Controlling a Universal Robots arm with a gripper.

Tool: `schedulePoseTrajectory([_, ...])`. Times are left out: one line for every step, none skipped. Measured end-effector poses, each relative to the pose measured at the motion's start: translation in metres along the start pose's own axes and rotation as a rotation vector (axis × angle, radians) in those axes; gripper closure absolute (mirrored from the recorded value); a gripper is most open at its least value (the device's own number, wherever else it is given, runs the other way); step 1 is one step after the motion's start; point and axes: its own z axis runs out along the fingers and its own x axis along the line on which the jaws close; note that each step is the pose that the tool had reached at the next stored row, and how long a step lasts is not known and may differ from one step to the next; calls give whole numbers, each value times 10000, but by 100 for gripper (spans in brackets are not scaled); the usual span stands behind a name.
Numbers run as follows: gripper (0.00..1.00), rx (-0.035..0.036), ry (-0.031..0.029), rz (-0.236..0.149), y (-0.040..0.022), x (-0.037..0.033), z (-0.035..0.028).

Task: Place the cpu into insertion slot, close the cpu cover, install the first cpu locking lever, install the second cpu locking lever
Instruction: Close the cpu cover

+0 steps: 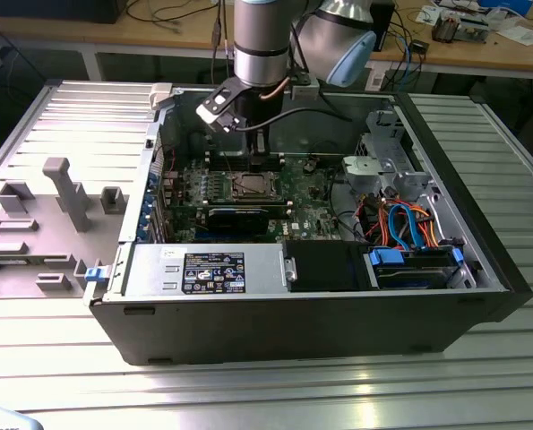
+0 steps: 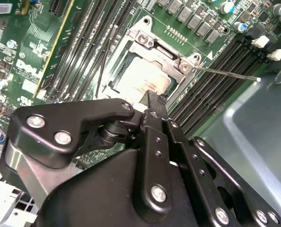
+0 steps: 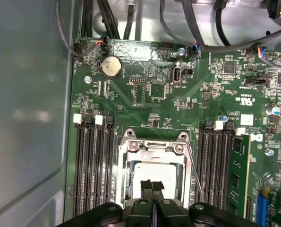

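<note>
cpu (image 3: 154,171) is seated in the insertion slot (image 2: 117,73), metal top showing through the window of the cpu cover (image 3: 152,145). That cover looks laid flat on the slot, its frame all round the chip.

gripper (image 3: 152,185) hangs right over the slot's edge, fingers pressed together with nothing between them. The tip overlaps the cpu's edge in both wrist views; can't tell if it touches.

One locking lever (image 2: 225,74) angles out from a slot corner over the memory slots (image 3: 93,165), so I read it as not latched. Looks like the lever stage.

My take on doing it well:
- push with the closed tip on the lever wire, not the cpu lid or the cover window
- keep the cover flat on the slot while the wire goes down, or the hook won't catch
- swing slightly outward from the slot, then under its tab
- stay off the memory slots beside the slot
</note>
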Motion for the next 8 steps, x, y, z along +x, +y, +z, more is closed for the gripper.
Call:
schedulePoseTrajectory([89,0,0,0,0,-1,-30])
schedulePoseTrajectory([89,0,0,0,0,-2,-63])
schedulePoseTrajectory([89,0,0,0,0,-2,-75])
schedulePoseTrajectory([89,0,0,0,0,-3,-88])
schedulePoseTrajectory([89,0,0,0,0,-3,-106])
schedulePoseTrajectory([89,0,0,0,0,-4,-122])
schedulePoseTrajectory([89,0,0,0,1,-4,-135])
schedulePoseTrajectory([89,0,0,0,1,-5,-154])
